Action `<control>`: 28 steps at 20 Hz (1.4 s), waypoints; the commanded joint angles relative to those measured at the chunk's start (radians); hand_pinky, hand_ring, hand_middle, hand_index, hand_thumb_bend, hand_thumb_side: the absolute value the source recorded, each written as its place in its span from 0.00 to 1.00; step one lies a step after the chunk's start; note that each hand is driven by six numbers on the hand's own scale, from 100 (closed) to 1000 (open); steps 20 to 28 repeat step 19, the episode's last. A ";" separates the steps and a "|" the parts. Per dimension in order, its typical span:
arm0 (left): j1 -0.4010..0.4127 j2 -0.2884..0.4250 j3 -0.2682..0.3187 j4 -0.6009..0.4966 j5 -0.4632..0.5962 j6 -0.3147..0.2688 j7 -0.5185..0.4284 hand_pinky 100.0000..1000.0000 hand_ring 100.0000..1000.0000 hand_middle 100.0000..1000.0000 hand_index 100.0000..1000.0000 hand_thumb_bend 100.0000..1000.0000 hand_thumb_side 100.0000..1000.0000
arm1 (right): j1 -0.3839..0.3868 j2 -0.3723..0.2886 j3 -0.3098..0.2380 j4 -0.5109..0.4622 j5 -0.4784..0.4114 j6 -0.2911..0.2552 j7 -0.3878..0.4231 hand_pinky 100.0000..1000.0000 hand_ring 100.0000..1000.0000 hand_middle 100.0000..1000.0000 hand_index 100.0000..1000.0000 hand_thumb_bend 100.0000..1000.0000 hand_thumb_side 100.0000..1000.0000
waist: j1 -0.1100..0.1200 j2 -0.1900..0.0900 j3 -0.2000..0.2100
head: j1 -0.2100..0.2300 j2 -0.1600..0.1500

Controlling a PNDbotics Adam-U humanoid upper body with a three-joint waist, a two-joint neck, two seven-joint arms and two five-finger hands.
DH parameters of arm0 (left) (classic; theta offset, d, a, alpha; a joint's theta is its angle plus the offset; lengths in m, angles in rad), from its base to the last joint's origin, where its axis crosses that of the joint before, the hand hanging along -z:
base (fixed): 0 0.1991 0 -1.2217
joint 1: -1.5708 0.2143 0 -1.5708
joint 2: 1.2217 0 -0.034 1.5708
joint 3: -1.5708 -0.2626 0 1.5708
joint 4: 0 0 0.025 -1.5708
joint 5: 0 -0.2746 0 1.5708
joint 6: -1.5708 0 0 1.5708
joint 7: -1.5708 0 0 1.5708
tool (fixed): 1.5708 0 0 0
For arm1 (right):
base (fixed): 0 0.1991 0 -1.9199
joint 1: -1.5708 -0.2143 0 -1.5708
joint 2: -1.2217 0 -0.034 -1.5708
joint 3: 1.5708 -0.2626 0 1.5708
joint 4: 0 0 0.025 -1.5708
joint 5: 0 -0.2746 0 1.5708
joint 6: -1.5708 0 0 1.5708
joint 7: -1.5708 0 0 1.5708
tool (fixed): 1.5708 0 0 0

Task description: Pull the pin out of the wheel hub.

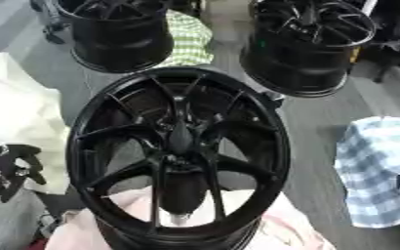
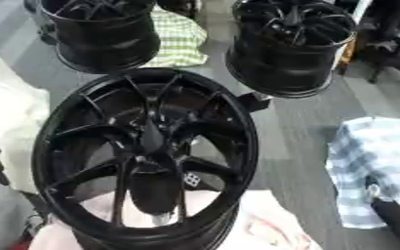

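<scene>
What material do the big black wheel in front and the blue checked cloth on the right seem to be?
The big black wheel looks like cast metal with a glossy black coating: its rim and thin spokes show sheen. The blue checked cloth looks like soft woven fabric: it lies in folds with a printed or woven check.

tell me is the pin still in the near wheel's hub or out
Cannot tell. The near wheel faces up, but its hub is all black and no pin can be made out there.

Hub (image 1: 179, 151): centre, on cloth (image 1: 276, 229).
Rims: 2 behind, L (image 1: 118, 34) & R (image 1: 306, 46).
Left hand (image 1: 11, 168): L edge.
Towel (image 1: 378, 171): R.
</scene>
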 commanded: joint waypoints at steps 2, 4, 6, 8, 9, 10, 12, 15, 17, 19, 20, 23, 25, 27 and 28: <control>-0.007 0.018 0.001 -0.010 0.000 -0.007 0.000 0.53 0.05 0.48 0.73 0.00 0.63 | -0.051 -0.007 0.105 0.022 0.022 -0.084 0.055 0.69 0.67 0.76 0.88 0.45 0.18 | 0.005 -0.009 0.005 | -0.005 0.006; -0.007 0.016 -0.001 -0.007 -0.001 -0.007 0.000 0.53 0.06 0.48 0.73 0.00 0.63 | -0.087 0.005 0.133 0.065 0.031 -0.102 0.096 0.69 0.66 0.74 0.88 0.45 0.17 | 0.006 -0.010 0.007 | -0.001 0.006; -0.008 0.015 0.001 -0.007 0.002 -0.007 0.000 0.53 0.06 0.48 0.73 0.00 0.63 | -0.111 0.017 0.145 0.101 0.033 -0.118 0.118 0.69 0.65 0.74 0.88 0.45 0.17 | 0.008 -0.010 0.007 | 0.004 0.006; -0.007 0.015 0.004 -0.006 0.002 -0.007 0.000 0.53 0.06 0.48 0.73 0.00 0.63 | -0.116 0.021 0.153 0.121 0.035 -0.129 0.129 0.68 0.65 0.73 0.88 0.44 0.17 | 0.007 -0.010 0.006 | 0.003 0.006; -0.006 0.016 0.004 -0.006 0.001 -0.007 0.000 0.53 0.06 0.48 0.73 0.00 0.63 | -0.115 0.023 0.155 0.125 0.032 -0.134 0.130 0.68 0.64 0.73 0.87 0.44 0.16 | 0.007 -0.010 0.006 | 0.002 0.006; -0.006 0.015 0.005 -0.006 0.001 -0.007 0.000 0.53 0.06 0.48 0.73 0.00 0.63 | -0.114 0.026 0.155 0.129 0.026 -0.138 0.128 0.68 0.64 0.73 0.87 0.44 0.16 | 0.007 -0.009 0.005 | 0.003 0.006; -0.006 0.016 0.004 -0.007 0.002 -0.007 0.000 0.53 0.06 0.48 0.73 0.00 0.63 | -0.114 0.028 0.156 0.134 0.017 -0.145 0.123 0.68 0.64 0.72 0.87 0.44 0.16 | 0.007 -0.008 0.002 | 0.012 0.006; -0.006 0.016 0.002 -0.009 0.002 -0.010 0.000 0.53 0.06 0.48 0.73 0.00 0.63 | -0.116 0.033 0.157 0.139 0.010 -0.151 0.117 0.68 0.63 0.72 0.87 0.44 0.15 | 0.008 -0.005 0.001 | 0.017 0.006; -0.006 0.016 0.000 -0.010 0.003 -0.011 0.000 0.53 0.05 0.48 0.73 0.00 0.63 | -0.115 0.035 0.160 0.138 0.014 -0.155 0.120 0.68 0.63 0.72 0.87 0.44 0.15 | 0.008 -0.003 0.000 | 0.019 0.006; -0.004 0.016 -0.001 -0.010 0.002 -0.013 0.000 0.53 0.04 0.48 0.73 0.00 0.63 | -0.117 0.037 0.159 0.135 0.017 -0.155 0.119 0.68 0.63 0.72 0.87 0.44 0.14 | 0.009 0.000 -0.001 | 0.018 0.006; -0.004 0.016 -0.001 -0.010 0.002 -0.013 0.000 0.53 0.04 0.48 0.73 0.00 0.63 | -0.117 0.037 0.159 0.135 0.017 -0.155 0.119 0.68 0.63 0.72 0.87 0.44 0.14 | 0.009 0.000 -0.001 | 0.018 0.006; -0.004 0.016 -0.001 -0.010 0.002 -0.013 0.000 0.53 0.04 0.48 0.73 0.00 0.63 | -0.117 0.037 0.159 0.135 0.017 -0.155 0.119 0.68 0.63 0.72 0.87 0.44 0.14 | 0.009 0.000 -0.001 | 0.018 0.006; -0.004 0.016 -0.001 -0.010 0.002 -0.013 0.000 0.53 0.04 0.48 0.73 0.00 0.63 | -0.117 0.037 0.159 0.135 0.017 -0.155 0.119 0.68 0.63 0.72 0.87 0.44 0.14 | 0.009 0.000 -0.001 | 0.018 0.006; -0.004 0.016 -0.001 -0.010 0.002 -0.013 0.000 0.53 0.04 0.48 0.73 0.00 0.63 | -0.117 0.037 0.159 0.135 0.017 -0.155 0.119 0.68 0.63 0.72 0.87 0.44 0.14 | 0.009 0.000 -0.001 | 0.018 0.006; -0.004 0.016 -0.001 -0.010 0.002 -0.013 0.000 0.53 0.04 0.48 0.73 0.00 0.63 | -0.117 0.037 0.159 0.135 0.017 -0.155 0.119 0.68 0.63 0.72 0.87 0.44 0.14 | 0.009 0.000 -0.001 | 0.018 0.006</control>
